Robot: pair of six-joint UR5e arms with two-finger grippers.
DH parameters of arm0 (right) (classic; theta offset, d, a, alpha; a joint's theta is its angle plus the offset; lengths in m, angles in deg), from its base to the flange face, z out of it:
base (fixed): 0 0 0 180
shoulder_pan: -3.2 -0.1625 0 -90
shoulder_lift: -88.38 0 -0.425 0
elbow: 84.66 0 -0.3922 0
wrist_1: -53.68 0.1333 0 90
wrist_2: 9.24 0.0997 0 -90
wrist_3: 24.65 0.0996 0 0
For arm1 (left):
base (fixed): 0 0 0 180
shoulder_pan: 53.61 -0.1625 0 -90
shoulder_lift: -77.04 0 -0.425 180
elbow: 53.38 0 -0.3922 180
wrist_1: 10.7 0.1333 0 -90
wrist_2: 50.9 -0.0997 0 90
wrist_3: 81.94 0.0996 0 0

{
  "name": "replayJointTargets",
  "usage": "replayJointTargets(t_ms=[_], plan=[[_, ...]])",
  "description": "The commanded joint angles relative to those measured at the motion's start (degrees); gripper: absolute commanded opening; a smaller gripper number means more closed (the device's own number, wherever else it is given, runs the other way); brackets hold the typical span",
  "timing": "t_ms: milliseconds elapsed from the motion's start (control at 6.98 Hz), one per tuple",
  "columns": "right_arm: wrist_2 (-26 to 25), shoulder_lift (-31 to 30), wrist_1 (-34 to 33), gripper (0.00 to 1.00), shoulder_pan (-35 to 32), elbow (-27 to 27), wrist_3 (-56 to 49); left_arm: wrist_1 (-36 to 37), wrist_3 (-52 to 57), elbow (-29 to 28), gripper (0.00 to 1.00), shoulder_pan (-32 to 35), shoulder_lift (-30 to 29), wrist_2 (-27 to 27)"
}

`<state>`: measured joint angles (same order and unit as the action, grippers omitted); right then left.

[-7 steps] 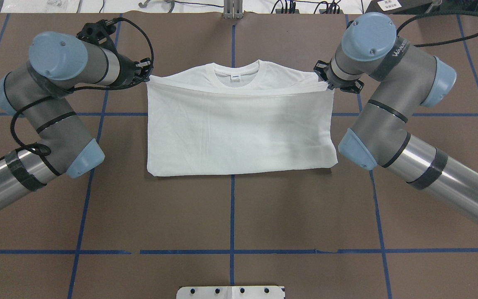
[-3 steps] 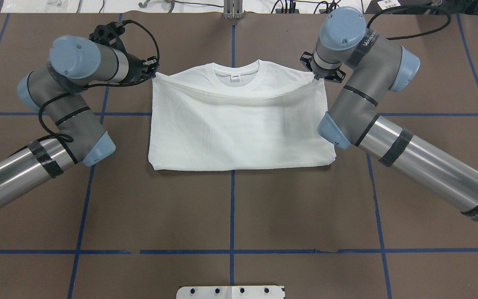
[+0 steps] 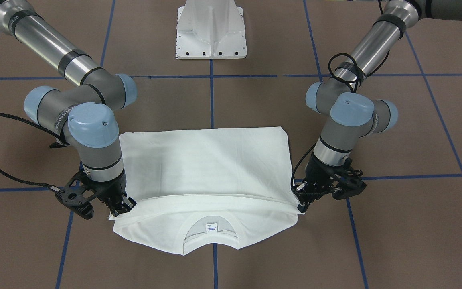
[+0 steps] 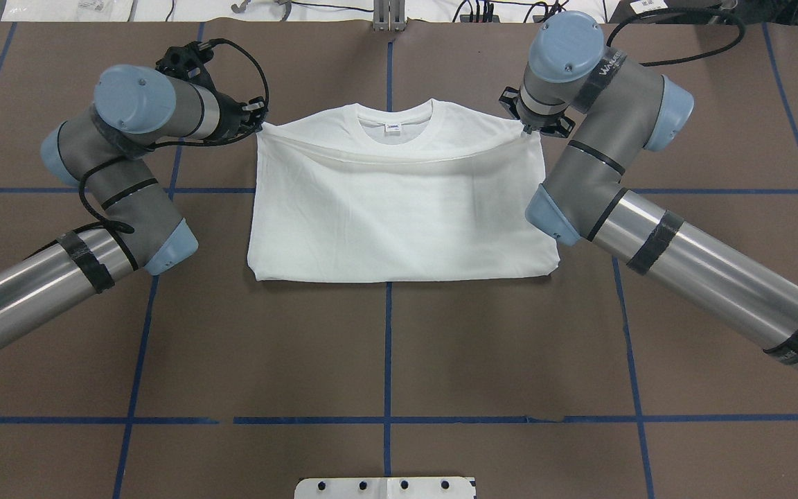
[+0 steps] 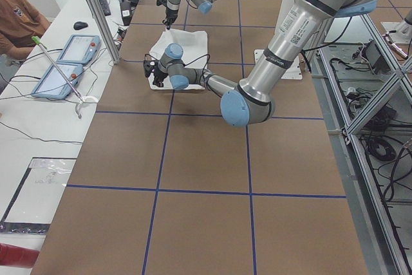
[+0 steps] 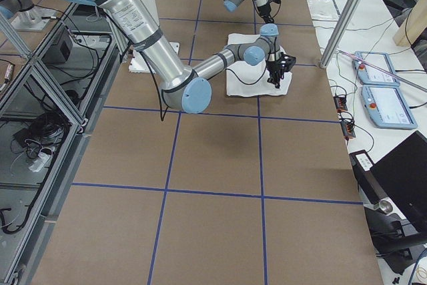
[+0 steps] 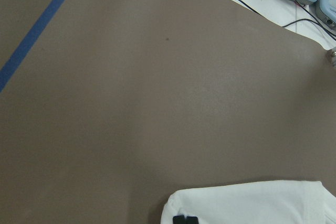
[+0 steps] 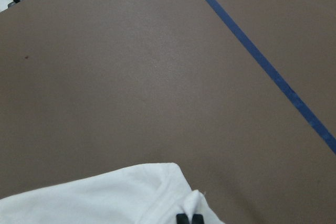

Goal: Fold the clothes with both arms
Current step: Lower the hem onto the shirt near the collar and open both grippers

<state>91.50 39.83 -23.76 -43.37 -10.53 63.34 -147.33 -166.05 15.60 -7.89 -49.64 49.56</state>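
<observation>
The white T-shirt [image 4: 399, 208] lies folded in half on the brown table, its lower half brought over toward the neck [image 4: 396, 123]; it also shows in the front-facing view [image 3: 203, 164]. My left gripper [image 4: 255, 125] is shut on the folded edge's left corner, at the shirt's left shoulder [image 3: 300, 200]. My right gripper [image 4: 530, 128] is shut on the edge's right corner [image 3: 124, 205]. The edge sags slightly between them, just short of the collar. In the wrist views the shirt fills the bottom edge [image 7: 247, 203] [image 8: 105, 198]. A small printed label shows inside the collar, and lettering on my arms.
Blue tape lines [image 4: 388, 346] grid the brown table. The white pedestal base [image 3: 211, 28] stands at the robot's side. Beyond the table's far edge lie cables and tablets [image 5: 67, 62] on a white bench, where a seated person [image 5: 16, 20] shows at the left.
Both grippers have carried the folded edge further toward the collar and inward, the right arm swinging in more. The edge has dropped closer to the shoulders.
</observation>
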Motion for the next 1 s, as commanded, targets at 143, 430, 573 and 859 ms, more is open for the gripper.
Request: replayJointTargets(t_ms=[143, 430, 573, 859], plan=[[0.07, 0.64, 0.09, 0.49, -0.36, 0.13, 0.16, -0.31, 0.00, 0.01, 0.29, -0.02, 0.03, -0.01], [2.86, -1.97, 0.09, 0.53, -0.80, 5.19, 1.38, -3.54, 0.18, 0.10, 0.29, 0.33, 0.73, -0.01], [4.53, -8.52, 0.09, 0.56, 0.15, 14.28, 4.87, -4.34, 0.00, 0.10, 0.29, 0.41, 0.74, -0.01], [4.12, -17.17, 0.27, 0.63, 5.93, 23.76, 12.34, -4.70, 0.18, 0.10, 0.29, 0.59, 1.08, -0.01]])
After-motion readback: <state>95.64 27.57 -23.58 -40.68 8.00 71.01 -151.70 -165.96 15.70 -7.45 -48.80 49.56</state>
